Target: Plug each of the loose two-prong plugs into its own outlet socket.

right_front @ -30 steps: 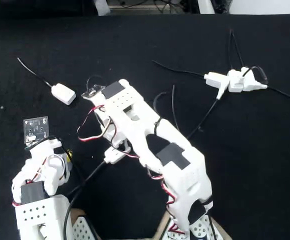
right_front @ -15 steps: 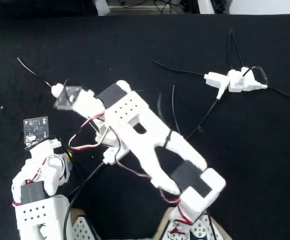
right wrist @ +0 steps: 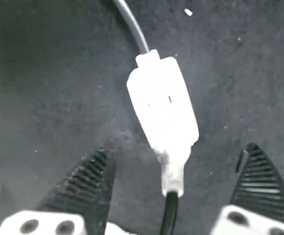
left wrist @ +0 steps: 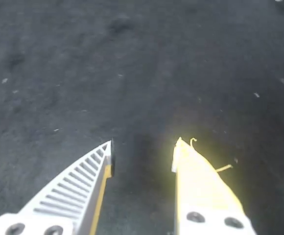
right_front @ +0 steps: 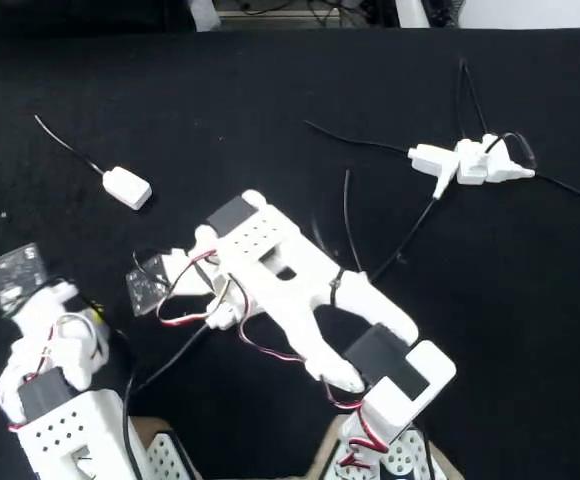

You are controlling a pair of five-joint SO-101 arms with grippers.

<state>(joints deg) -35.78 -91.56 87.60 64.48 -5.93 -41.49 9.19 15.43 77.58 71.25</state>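
- Right tool (right wrist: 176, 152) hangs open, one jaw on each side of a white plug (right wrist: 164, 105) that lies flat on the tabletop (right wrist: 44, 73); neither jaw touches it.
- Left tool (left wrist: 142, 149) is open above the tabletop.
- The plug looks light, rigid and smooth, and its cord (right wrist: 130, 24) may tug. It is best pinched across the body's flanks, never by the cord.

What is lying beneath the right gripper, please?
A white plug lies on the black cloth between the right gripper's open fingers, a cord at each end. Its prongs are hidden.
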